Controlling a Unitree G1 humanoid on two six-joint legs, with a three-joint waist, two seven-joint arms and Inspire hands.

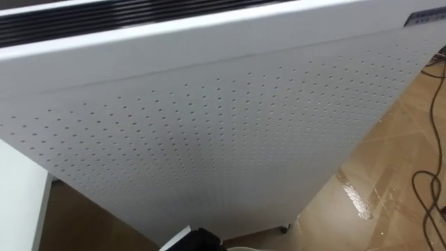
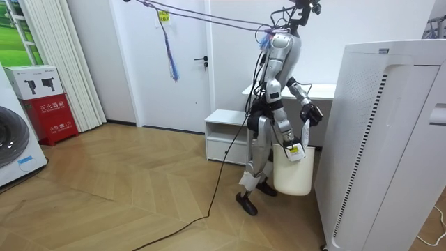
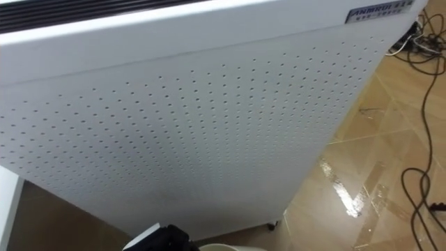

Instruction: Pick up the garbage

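In the room view I stand close in front of a tall white appliance (image 2: 390, 139), facing it. A white bin (image 2: 293, 171) hangs at my knees from my right hand (image 2: 293, 148), the arm nearer the camera, which is curled on the bin's top. My left hand (image 2: 313, 113) is raised at waist height toward the appliance. In the eye views a dark hand (image 1: 201, 241) shows at the bottom edge, left of centre, with the bin's pale rim (image 1: 241, 248) just beside it; its fingers are hidden.
The appliance's perforated front panel (image 1: 230, 125) stands right before me. Wooden floor with dark cables (image 1: 433, 185) lies to my right. A low white cabinet (image 2: 226, 132) and a white table (image 2: 324, 90) stand behind me. A washing machine (image 2: 14, 143) is far off.
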